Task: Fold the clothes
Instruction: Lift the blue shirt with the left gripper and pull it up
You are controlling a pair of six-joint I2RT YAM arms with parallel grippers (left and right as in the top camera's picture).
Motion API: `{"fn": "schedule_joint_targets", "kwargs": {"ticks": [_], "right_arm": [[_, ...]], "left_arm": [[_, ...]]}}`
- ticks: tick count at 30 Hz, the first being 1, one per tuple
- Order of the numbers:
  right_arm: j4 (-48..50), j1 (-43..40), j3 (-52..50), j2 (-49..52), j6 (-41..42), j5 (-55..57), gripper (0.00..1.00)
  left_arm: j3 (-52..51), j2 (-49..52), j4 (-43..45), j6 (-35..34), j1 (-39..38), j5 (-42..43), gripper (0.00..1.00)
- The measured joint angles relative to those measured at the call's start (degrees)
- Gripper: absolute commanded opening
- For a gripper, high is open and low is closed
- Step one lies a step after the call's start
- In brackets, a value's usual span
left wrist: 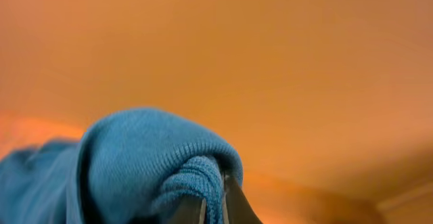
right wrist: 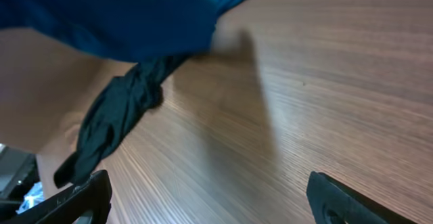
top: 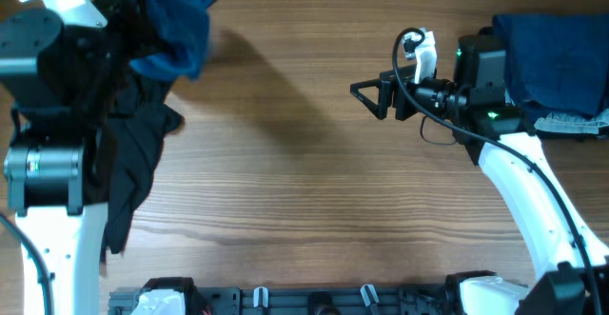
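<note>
A medium-blue shirt [top: 176,25] hangs bunched at the table's far left, held up by my left gripper [left wrist: 211,207], which is shut on a fold of it [left wrist: 135,163]. A black garment [top: 138,153] hangs below it and trails toward the front left; it also shows in the right wrist view [right wrist: 118,112], under the blue shirt [right wrist: 115,14]. My right gripper [top: 366,96] is open and empty over bare wood right of centre, its fingers wide apart [right wrist: 210,197]. Dark blue clothes [top: 552,58] lie piled at the far right.
A light grey cloth [top: 571,123] lies at the front edge of the right pile. The wooden table [top: 304,182] spans the view. A black rail with clips [top: 304,301] runs along the near edge. The left arm's body [top: 48,115] stands at the left.
</note>
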Motion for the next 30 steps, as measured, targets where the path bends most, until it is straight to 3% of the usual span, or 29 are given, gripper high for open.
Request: {"fn": "schedule_joint_targets", "kwargs": {"ticks": [7, 16, 30], "right_arm": [[0.11, 0.0, 0.0, -1.79, 1.62, -0.81, 0.93], [2.16, 0.0, 0.0, -6.21, 3.08, -4.0, 0.95], [3.37, 0.17, 0.0, -6.6, 7.15, -13.92, 0.96]], "left_arm": [[-0.02, -1.2, 11.41, -3.43, -3.98, 0.42, 0.04], [-0.13, -1.16, 36.79, -12.9, -9.09, 0.42, 0.04], [0.35, -1.01, 48.02, -16.5, -12.24, -5.75, 0.04]]}}
